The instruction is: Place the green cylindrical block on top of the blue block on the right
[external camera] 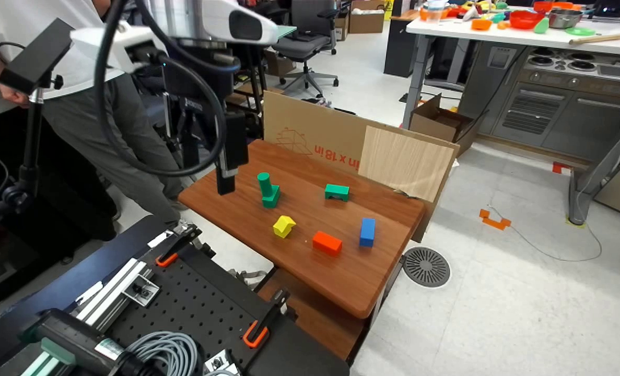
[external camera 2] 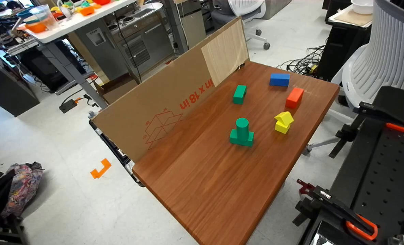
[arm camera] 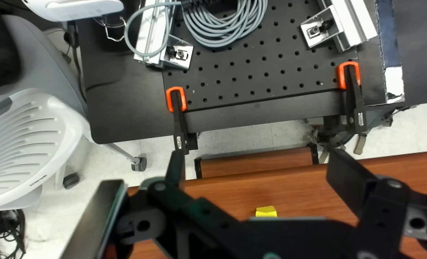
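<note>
The green cylindrical block (external camera: 264, 183) stands upright on a wider green rectangular block (external camera: 271, 198); both also show in an exterior view, the cylinder (external camera 2: 242, 128) above the rectangular block (external camera 2: 236, 137). The blue block (external camera: 367, 232) lies alone on the brown table, right of the orange block; it also shows in an exterior view (external camera 2: 279, 80). My gripper (external camera: 209, 169) hangs above the table, up and to the side of the green stack. In the wrist view the fingers (arm camera: 258, 162) are wide apart with nothing between them. The green cylinder and blue block are not visible in the wrist view.
An orange block (external camera: 327, 243), a yellow block pair (external camera 2: 283, 122) and a green bridge-shaped block (external camera: 337, 192) are on the table (external camera 2: 202, 180). A cardboard panel (external camera: 315, 130) stands along one table edge. A black perforated bench (external camera: 205, 303) with clamps adjoins the opposite side.
</note>
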You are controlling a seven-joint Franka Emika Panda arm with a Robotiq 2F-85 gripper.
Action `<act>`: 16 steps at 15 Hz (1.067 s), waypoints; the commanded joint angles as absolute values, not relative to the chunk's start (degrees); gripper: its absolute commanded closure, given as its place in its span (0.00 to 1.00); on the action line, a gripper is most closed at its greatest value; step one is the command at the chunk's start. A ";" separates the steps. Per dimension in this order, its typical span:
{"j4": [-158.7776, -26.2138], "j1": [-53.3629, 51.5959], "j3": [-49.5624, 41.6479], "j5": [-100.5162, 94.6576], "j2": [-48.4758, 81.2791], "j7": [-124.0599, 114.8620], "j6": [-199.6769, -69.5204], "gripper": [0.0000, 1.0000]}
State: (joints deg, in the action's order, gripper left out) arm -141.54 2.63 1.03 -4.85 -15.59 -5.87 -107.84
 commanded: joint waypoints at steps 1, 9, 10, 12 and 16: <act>-139.57 0.70 2.72 -5.41 -5.57 -8.66 -114.96 0.00; -135.32 -2.91 3.32 -6.46 11.38 -14.13 -133.83 0.00; -134.51 -3.40 3.12 -6.74 13.07 -14.78 -134.95 0.00; -132.29 -4.50 2.70 -7.26 16.23 -16.00 -135.62 0.00; -127.64 -6.11 2.36 -6.58 21.35 -16.46 -136.11 0.00</act>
